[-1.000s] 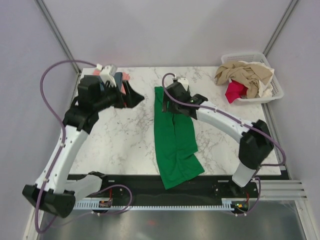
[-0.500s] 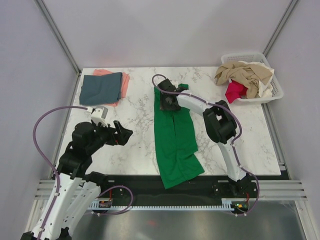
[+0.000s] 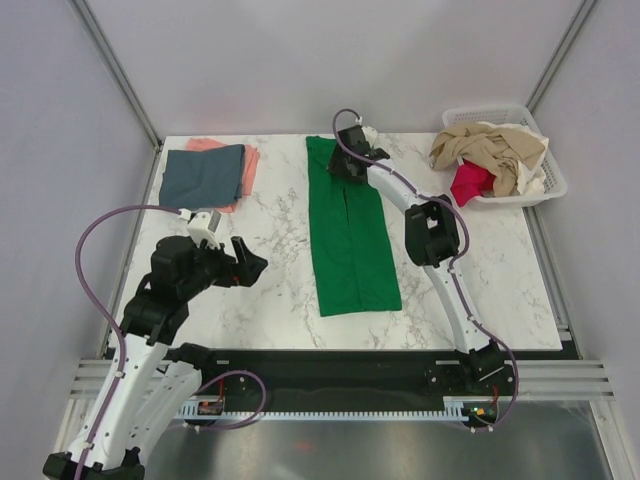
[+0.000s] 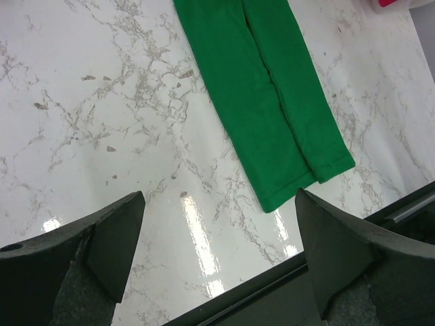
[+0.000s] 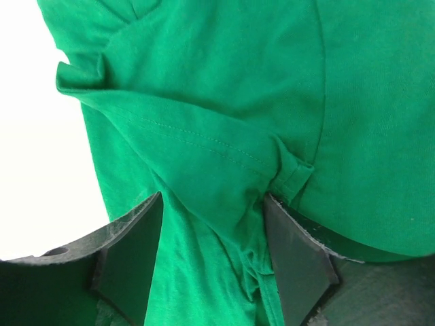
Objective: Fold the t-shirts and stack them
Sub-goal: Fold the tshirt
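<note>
The bright green t-shirt (image 3: 352,235) lies as a long folded strip down the middle of the table, and also shows in the left wrist view (image 4: 272,102). My right gripper (image 3: 350,163) is at its far end, opening around a bunch of the green cloth (image 5: 224,102) between its jaws (image 5: 212,204). My left gripper (image 3: 246,262) is open and empty, above bare marble left of the strip (image 4: 221,258). A folded slate blue-grey t-shirt (image 3: 203,175) lies on a salmon pink one (image 3: 251,163) at the far left.
A white slatted basket (image 3: 553,180) at the far right holds a beige t-shirt (image 3: 490,145) and a magenta-red one (image 3: 468,183). The table's black front rail (image 4: 353,272) runs just below the green strip's near end.
My right gripper moved toward the far edge, dragging the green t-shirt off the front edge so it lies wholly on the table. My left arm drew back from the folded pile.
</note>
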`<state>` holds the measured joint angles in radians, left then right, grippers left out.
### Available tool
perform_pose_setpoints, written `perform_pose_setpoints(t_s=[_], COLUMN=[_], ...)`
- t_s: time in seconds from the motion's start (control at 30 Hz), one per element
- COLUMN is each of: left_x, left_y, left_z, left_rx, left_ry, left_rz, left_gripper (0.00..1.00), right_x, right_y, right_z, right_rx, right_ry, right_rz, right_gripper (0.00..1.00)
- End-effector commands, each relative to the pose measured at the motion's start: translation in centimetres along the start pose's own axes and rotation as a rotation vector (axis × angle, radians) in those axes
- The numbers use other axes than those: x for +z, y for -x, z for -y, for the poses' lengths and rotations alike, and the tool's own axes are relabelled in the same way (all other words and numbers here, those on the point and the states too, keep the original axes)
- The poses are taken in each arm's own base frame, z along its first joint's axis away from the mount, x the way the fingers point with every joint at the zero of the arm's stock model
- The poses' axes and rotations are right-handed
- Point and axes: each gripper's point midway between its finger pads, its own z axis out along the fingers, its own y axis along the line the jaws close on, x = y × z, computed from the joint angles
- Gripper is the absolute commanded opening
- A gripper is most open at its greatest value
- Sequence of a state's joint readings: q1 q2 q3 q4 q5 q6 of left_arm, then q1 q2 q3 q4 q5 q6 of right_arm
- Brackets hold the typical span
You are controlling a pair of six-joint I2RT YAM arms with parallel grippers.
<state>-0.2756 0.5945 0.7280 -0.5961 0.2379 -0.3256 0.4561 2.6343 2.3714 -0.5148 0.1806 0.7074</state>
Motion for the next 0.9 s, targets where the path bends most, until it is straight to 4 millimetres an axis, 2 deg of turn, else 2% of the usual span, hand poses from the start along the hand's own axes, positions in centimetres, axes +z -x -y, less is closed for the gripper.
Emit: perform_pose_setpoints(t_s=[0.0, 0.13, 0.2, 0.23, 0.3, 0.33, 0.37, 0.4, 0.43, 0.47, 0.53, 0.57, 0.6, 0.63, 0.67, 0.7, 0.73, 0.77, 0.8, 0.83, 0.87], left_x=[-0.2, 0.0, 0.0, 0.0, 0.3, 0.3, 0.4, 0.3, 0.4, 0.4, 0.7, 1.3, 1.7, 2.3, 3.1, 3.7, 4.4, 4.9, 5.6, 6.4, 6.8], left_y=[1.3, 1.3, 1.3, 1.4, 1.4, 1.5, 1.5, 1.7, 1.8, 1.8, 1.2, 0.4, -0.2, -1.2, -2.5, -3.0, -4.5, -5.4, -5.9, -7.9, -8.4], left_z=[0.5, 0.4, 0.3, 0.2, -0.1, -0.4, -0.8, -0.8, -0.7, -0.4, 0.5, 0.7, 1.0, 1.2, 1.2, 1.3, 2.1, 2.4, 2.4, 3.2, 3.5], left_rx=[0.035, 0.033, 0.031, 0.030, 0.021, 0.010, -0.003, -0.010, -0.015, -0.017, -0.077, -0.108, -0.175, -0.205, -0.229, -0.261, -0.261, -0.262, -0.264, -0.244, -0.236], left_ry=[-0.032, -0.031, -0.028, -0.025, -0.010, 0.005, 0.022, 0.024, 0.017, 0.003, -0.045, -0.068, -0.083, -0.089, -0.090, -0.087, -0.101, -0.102, -0.083, -0.080, -0.068], left_rz=[0.042, 0.038, 0.036, 0.040, 0.032, 0.033, 0.032, 0.038, 0.039, 0.040, 0.021, 0.006, -0.019, -0.057, -0.087, -0.102, -0.153, -0.177, -0.174, -0.243, -0.262], left_gripper=[1.00, 1.00, 1.00, 1.00, 1.00, 1.00, 1.00, 1.00, 1.00, 1.00, 1.00, 1.00, 1.00, 1.00, 1.00, 0.99, 1.00, 1.00, 1.00, 1.00, 1.00], right_x=[3.3, 2.9, 1.9, 0.5, -1.0, -1.8, -3.7, -4.8, -5.9, -8.4, -11.1, -13.9, -15.2, -19.4, -19.2, -20.4, -21.5, -23.6, -24.4, -26.9, -26.7], right_y=[-4.3, -3.1, -1.5, -0.5, 1.0, 1.9, 3.6, 4.4, 4.8, 5.8, 6.7, 6.5, 6.6, 8.1, 4.9, 4.0, 3.0, 0.7, -0.6, -0.6, -4.3], right_z=[4.7, 4.1, 2.1, 0.2, -1.7, -2.1, -2.9, -3.1, -3.3, -3.4, -2.6, -1.6, -0.5, -0.4, 2.6, 3.8, 4.9, 7.1, 8.4, 9.1, 11.8], right_rx=[0.057, 0.089, 0.069, 0.063, 0.043, 0.023, 0.015, 0.004, -0.015, -0.027, -0.058, -0.069, -0.070, -0.065, -0.069, -0.071, -0.072, -0.077, -0.071, -0.057, -0.043], right_ry=[-0.128, -0.077, 0.001, 0.078, 0.157, 0.173, 0.197, 0.205, 0.226, 0.234, 0.226, 0.217, 0.185, 0.204, 0.143, 0.126, 0.115, 0.099, 0.081, 0.093, 0.046], right_rz=[-0.089, -0.081, -0.059, -0.061, -0.038, -0.026, 0.003, 0.018, 0.015, 0.030, 0.050, 0.049, 0.064, 0.117, 0.053, 0.051, 0.046, 0.026, 0.016, 0.053, -0.010], right_gripper=[0.70, 0.74, 0.78, 0.80, 0.83, 0.84, 0.85, 0.87, 0.87, 0.87, 0.88, 0.88, 0.88, 0.88, 0.88, 0.88, 0.88, 0.88, 0.88, 0.88, 0.87])
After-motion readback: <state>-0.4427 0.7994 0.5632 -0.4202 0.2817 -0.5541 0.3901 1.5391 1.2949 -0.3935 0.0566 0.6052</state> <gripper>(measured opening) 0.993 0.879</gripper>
